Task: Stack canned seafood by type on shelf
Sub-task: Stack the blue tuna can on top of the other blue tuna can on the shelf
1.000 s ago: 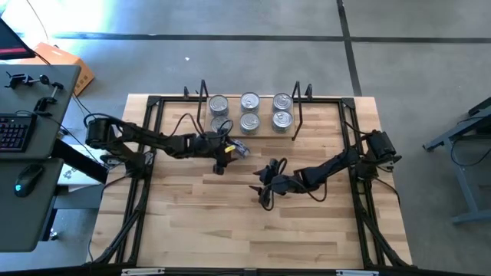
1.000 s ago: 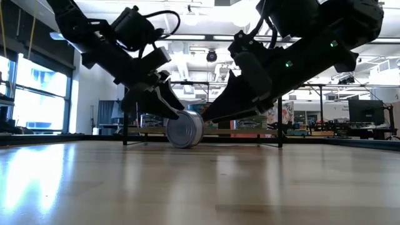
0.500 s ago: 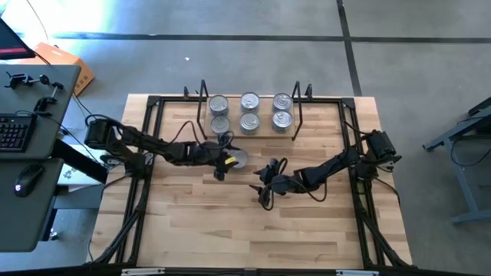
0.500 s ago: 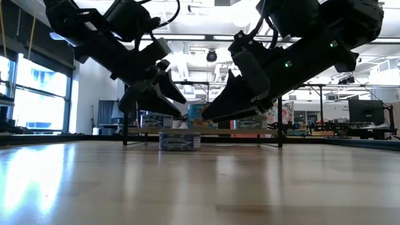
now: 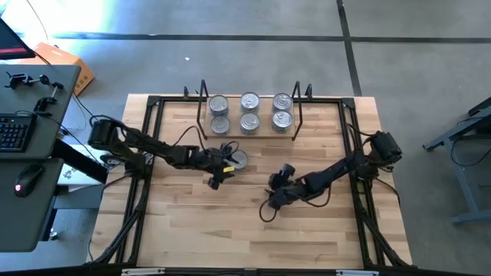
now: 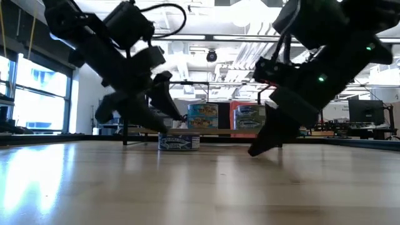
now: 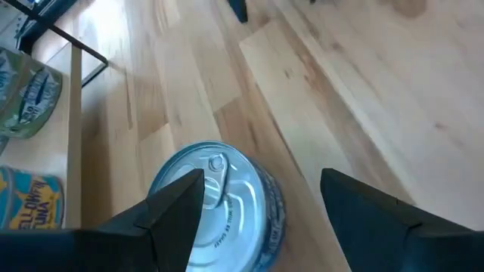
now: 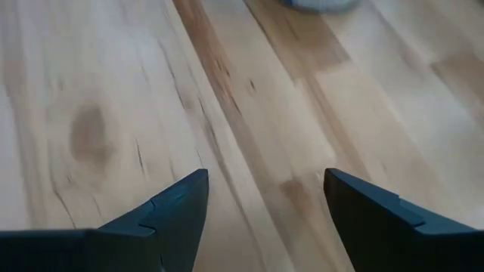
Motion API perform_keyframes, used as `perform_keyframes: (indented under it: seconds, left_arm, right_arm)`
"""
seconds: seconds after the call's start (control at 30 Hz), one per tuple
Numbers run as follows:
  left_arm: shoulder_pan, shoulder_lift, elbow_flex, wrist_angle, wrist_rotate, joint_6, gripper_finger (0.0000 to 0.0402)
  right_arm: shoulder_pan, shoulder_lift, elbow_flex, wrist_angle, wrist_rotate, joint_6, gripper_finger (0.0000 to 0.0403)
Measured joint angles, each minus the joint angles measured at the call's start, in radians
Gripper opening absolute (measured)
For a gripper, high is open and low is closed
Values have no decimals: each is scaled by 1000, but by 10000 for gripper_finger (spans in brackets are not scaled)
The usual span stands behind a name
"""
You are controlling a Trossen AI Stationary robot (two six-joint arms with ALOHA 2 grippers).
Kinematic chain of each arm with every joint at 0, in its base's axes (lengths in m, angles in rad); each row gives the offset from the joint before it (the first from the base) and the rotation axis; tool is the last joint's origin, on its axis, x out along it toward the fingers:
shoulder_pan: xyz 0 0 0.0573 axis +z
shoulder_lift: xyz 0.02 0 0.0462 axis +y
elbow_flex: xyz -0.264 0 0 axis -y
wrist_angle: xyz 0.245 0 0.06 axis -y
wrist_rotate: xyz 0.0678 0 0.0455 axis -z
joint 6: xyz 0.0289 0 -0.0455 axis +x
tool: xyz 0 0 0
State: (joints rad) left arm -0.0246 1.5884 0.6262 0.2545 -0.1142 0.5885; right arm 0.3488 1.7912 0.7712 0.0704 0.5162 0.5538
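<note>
One tin of canned seafood (image 5: 238, 159) lies flat on the table, silver lid up, in front of the shelf (image 5: 255, 134). Several more tins (image 5: 250, 111) stand stacked on the shelf board between its black wire ends. My left gripper (image 5: 223, 170) is open just near-left of the loose tin (image 7: 227, 208). In the left wrist view the tin sits beyond the fingertips, and one finger (image 7: 178, 208) hides part of its lid. My right gripper (image 5: 268, 203) is open, tipped down low over bare wood (image 8: 249, 113) to the tin's near right.
Black frame rails (image 5: 147, 153) run along the table's left and right edges. A desk with keyboard and mouse (image 5: 23, 138) stands off the left side. Bare wood (image 5: 245, 238) spans the table's near half.
The loose tin, tilted up on its edge at my left gripper a second ago, has dropped flat on the table, lid up. My left gripper has drawn back from it toward the near-left. My right gripper has tipped downward and sunk toward the near-right.
</note>
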Motion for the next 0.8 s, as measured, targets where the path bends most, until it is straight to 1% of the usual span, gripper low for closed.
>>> perform_keyframes:
  seconds: [0.07,0.17,0.27,0.33,0.43,0.53,0.57,0.6,0.67,0.73,0.8]
  left_arm:
    - [1,31,0,25,-3,24,253]
    - [5,84,0,65,-23,58,239]
    - [5,120,-1,92,-66,60,208]
    - [5,130,2,94,-70,49,174]
    - [3,134,3,89,-66,23,105]
    - [3,130,4,97,-34,-5,29]
    - [3,128,4,98,-25,-18,15]
    - [1,127,3,102,-17,-35,11]
    - [-8,129,3,115,-16,-66,15]
    - [-25,122,2,115,-12,-102,13]
    - [-47,113,3,110,-9,-151,5]
  right_arm:
    - [15,0,0,-33,16,34,256]
    - [32,-1,0,-23,35,45,256]
    - [43,-2,0,14,57,19,256]
    - [48,-2,0,57,64,-11,256]
    - [57,-2,0,158,54,-98,256]
    - [60,-2,0,247,-18,-213,256]
    - [61,-2,0,269,-40,-244,256]
    - [61,-2,0,293,-64,-269,256]
    - [58,-2,0,321,-98,-320,256]
    - [57,-2,0,340,-105,-401,256]
    - [57,-2,0,349,-90,-517,256]
